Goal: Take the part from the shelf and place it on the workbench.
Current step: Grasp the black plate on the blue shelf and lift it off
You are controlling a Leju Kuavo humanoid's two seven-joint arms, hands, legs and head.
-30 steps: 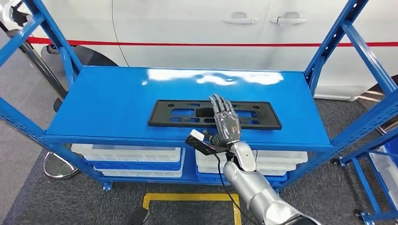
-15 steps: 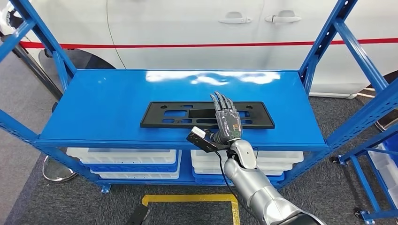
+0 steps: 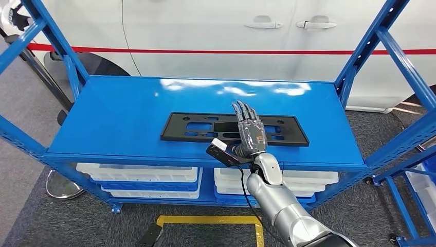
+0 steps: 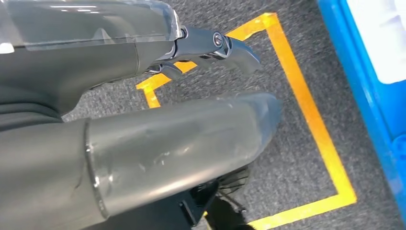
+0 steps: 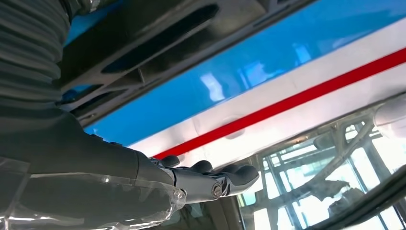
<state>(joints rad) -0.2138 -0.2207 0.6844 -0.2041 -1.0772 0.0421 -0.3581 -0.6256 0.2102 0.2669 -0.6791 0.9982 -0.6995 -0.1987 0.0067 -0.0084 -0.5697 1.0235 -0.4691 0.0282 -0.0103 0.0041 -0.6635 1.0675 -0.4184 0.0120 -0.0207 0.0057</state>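
The part [image 3: 195, 128] is a flat black plastic frame with cut-outs, lying lengthwise on the blue shelf [image 3: 123, 113] near its front edge. My right hand [image 3: 249, 133] lies flat over the part's right half, fingers straight and slightly spread, pointing away from me, with nothing gripped. In the right wrist view the part [image 5: 158, 43] sits close beside the right hand [image 5: 143, 177], with the shelf's blue top [image 5: 268, 67] beyond it. My left hand [image 4: 143, 96] hangs over the floor with its fingers apart and nothing in it.
Blue uprights [image 3: 367, 43] flank the shelf on both sides. White bins [image 3: 139, 177] fill the level below. A white car with a red stripe [image 3: 216, 31] stands close behind. A yellow tape square [image 3: 205, 221] marks the carpet, and another blue rack [image 3: 411, 206] stands at the right.
The whole picture shifts slightly between frames, so the camera has moved. My right hand stays flat over the right half of the part, which has not moved on the shelf.
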